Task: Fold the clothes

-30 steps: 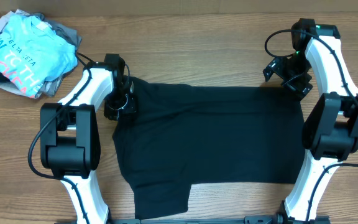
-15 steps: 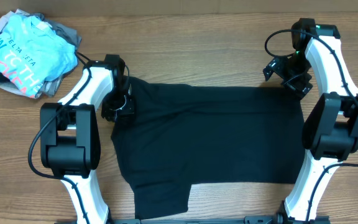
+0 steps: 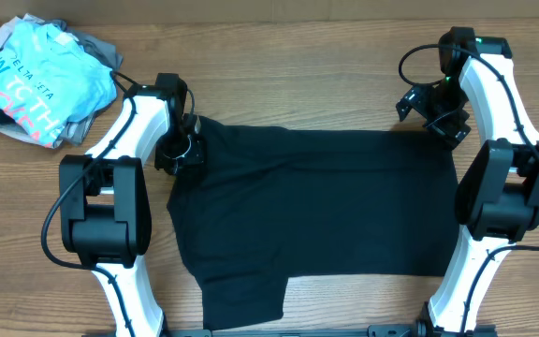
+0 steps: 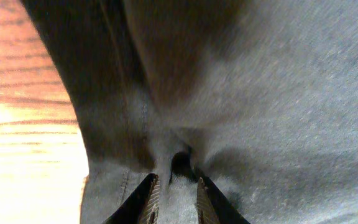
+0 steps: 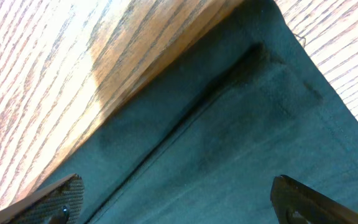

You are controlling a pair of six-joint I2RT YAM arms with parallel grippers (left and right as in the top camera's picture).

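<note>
The black T-shirt [image 3: 316, 201] lies spread on the wooden table, one sleeve hanging toward the front edge. My left gripper [image 3: 183, 150] is at the shirt's far left corner and is part open around a pinch of the black fabric [image 4: 178, 186], which bunches up between the fingers [image 4: 151, 198]. My right gripper [image 3: 435, 120] hovers over the shirt's far right corner with its jaws wide open; the hemmed corner of the cloth [image 5: 253, 124] lies flat below it, untouched.
A pile with a light blue lettered tee [image 3: 40, 80] over grey garments sits at the table's far left corner. Bare wood [image 3: 298, 65] runs along the far side beyond the shirt. Both arm bases stand at the front edge.
My left gripper has shifted slightly up and away from the front, leaving the shirt's left corner where it was. The right arm has not moved.
</note>
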